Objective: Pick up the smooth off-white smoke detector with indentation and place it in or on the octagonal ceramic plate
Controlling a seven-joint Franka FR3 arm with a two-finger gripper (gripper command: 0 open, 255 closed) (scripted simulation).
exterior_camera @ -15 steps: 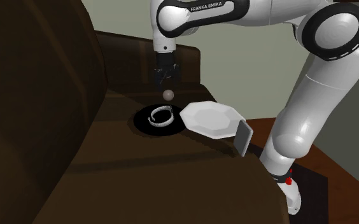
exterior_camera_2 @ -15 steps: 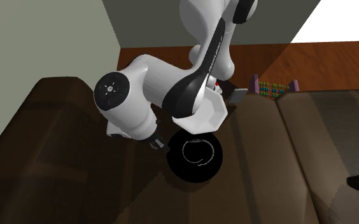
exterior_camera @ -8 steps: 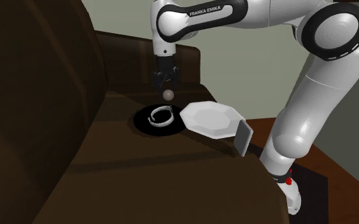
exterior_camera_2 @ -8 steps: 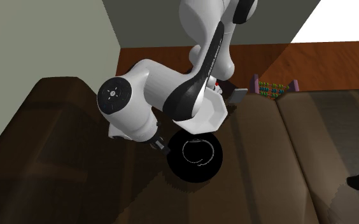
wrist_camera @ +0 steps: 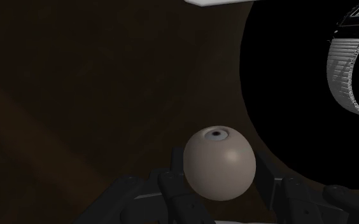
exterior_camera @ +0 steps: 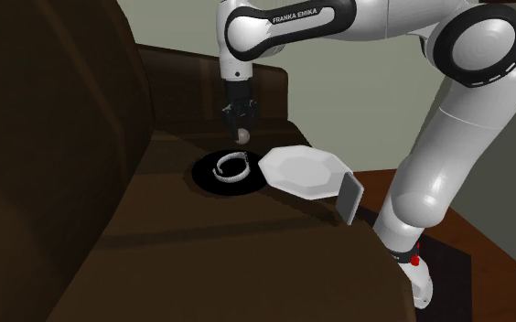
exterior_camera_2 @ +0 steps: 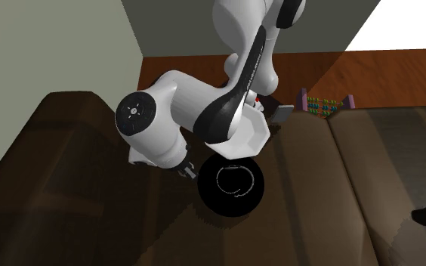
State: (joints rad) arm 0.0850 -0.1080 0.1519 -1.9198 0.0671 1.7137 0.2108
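Shoulder view: upper centre, the gripper (exterior_camera: 239,126) sits down over the off-white smoke detector (exterior_camera: 241,139) on the brown sofa (exterior_camera: 201,238), with the octagonal plate (exterior_camera: 304,170) lower right of it. Second exterior view: the arm (exterior_camera_2: 166,121) overlaps the plate at centre. Wrist view: jaws apart, the detector sits between the fingers (wrist_camera: 170,181), with no grip evident.

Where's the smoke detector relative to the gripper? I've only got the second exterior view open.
Observer: In the wrist view the smoke detector, a greyish ball with a dimple, sits between the fingers of the open gripper.
Operator: And that ring on the black disc?
Observer: A wristwatch with a metal link band.
Operator: Where's the plate from the detector?
Observer: In the shoulder view, the white octagonal plate lies down and right of it, by the disc.
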